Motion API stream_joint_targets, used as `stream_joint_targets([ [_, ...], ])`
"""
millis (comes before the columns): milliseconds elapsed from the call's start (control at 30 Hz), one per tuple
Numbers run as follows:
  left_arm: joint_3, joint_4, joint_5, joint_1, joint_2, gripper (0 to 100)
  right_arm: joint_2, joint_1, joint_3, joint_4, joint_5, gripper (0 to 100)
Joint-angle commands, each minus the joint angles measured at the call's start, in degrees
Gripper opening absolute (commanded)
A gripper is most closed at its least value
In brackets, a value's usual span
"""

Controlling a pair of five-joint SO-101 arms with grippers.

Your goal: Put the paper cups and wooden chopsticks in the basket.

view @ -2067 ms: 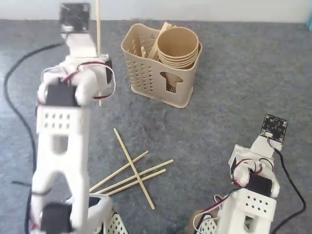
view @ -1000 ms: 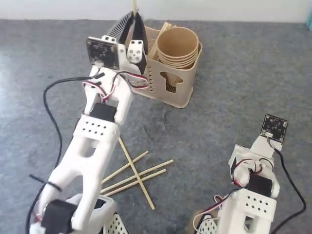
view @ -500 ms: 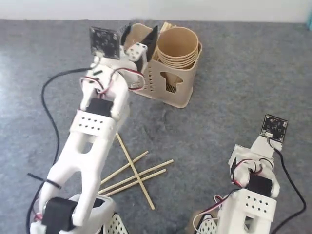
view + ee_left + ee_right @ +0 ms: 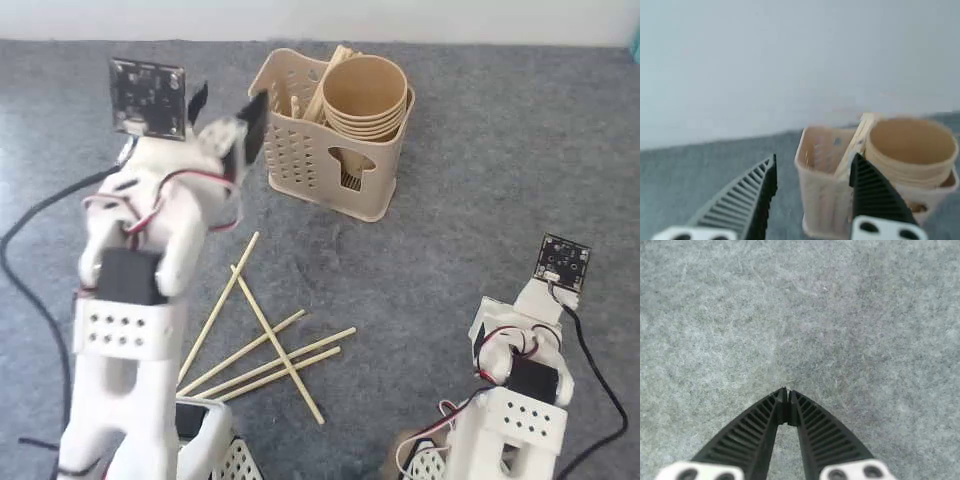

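Basket [image 4: 300,150]: beige plastic with slotted walls, standing toward the far side of the grey felt mat [image 4: 500,150]. A stack of nested paper cups [image 4: 365,92] sits inside it, on the right-hand side as the high view shows it, with rims well above the basket wall. Several wooden chopsticks [image 4: 322,85] stand tilted in the basket just beside the cups, on their left.

Five loose chopsticks [image 4: 300,352] lie flat on the mat in front of the left arm's base, well apart from the basket. They cross one another in a rough fan, and the two longest-looking ones form a narrow V over the other three.

Left gripper [image 4: 225,108]: raised above the mat, to the left of the basket in the high view and apart from it. Jaws spread wide, nothing between them. The left wrist view looks past its fingers at the basket and cups, with a pale wall [image 4: 790,60] behind.

Right gripper [image 4: 787,392]: jaws pressed together, tips meeting, nothing held, pointing down at bare mat. Right arm [image 4: 520,380] is folded at the near right corner, well apart from the basket and the loose chopsticks.
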Motion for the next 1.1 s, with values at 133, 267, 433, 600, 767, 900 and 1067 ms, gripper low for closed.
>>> stream_joint_targets([
  [133, -3.1, 22.3, -7.6, -4.2, -0.8, 22, -1.1, 0.3, -0.6, -0.7, 1.4, 0.9],
  [267, 0.7, 26.4, -9.5, -3.9, 2.5, 22, -1.1, 0.3, -0.6, -0.7, 1.4, 0.9],
  [433, 8.9, 24.2, -13.5, -4.4, 9.5, 22, -1.1, 0.4, -0.6, -0.7, 1.4, 0.9],
  [600, 14.4, 18.0, -14.9, -4.2, 16.3, 22, -1.1, 0.4, -0.6, -0.7, 1.4, 0.9],
  [767, 17.3, 11.4, -15.0, -4.0, 24.0, 22, -1.1, 0.4, -0.6, -0.7, 1.4, 0.9],
  [900, 16.9, 6.1, -16.0, -4.3, 31.6, 22, -1.1, 0.4, -0.6, -0.7, 1.4, 0.9],
  [1067, 16.9, 1.2, -18.7, -4.3, 41.1, 22, -1.1, 0.4, -0.6, -0.7, 1.4, 0.9],
])
